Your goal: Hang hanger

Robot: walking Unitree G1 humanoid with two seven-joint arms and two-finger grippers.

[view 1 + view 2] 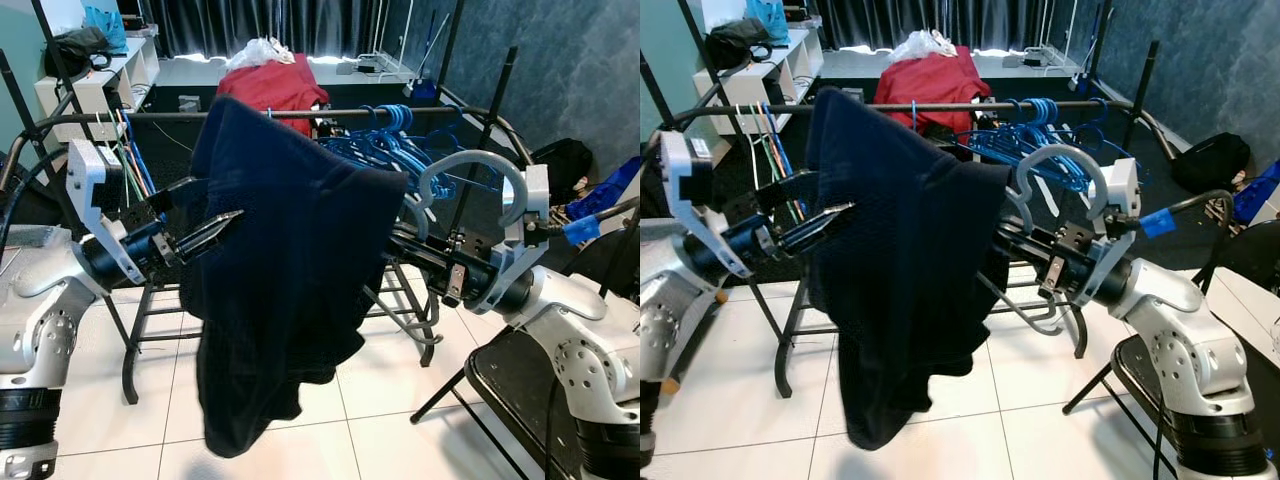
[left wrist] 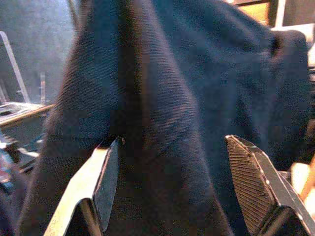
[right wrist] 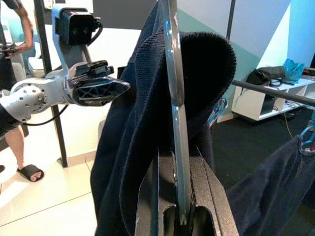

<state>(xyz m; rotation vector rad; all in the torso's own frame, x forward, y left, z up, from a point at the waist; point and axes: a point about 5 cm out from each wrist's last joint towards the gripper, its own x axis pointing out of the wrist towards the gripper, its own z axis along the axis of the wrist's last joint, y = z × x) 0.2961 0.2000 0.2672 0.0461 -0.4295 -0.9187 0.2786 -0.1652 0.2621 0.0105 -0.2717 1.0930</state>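
Two tools meet at a dark navy knitted garment (image 1: pixel 290 290) on a pale grey plastic hanger (image 1: pixel 470 170). Right tool (image 3: pixel 179 196) is clamped on the hanger's bar. Left tool (image 1: pixel 215 232) stands spread open against the cloth.

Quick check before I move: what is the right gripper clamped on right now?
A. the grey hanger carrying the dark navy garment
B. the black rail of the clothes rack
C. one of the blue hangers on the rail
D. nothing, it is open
A: the right gripper is shut on the grey hanger, whose bar runs between its fingers with the dark navy garment draped over it.
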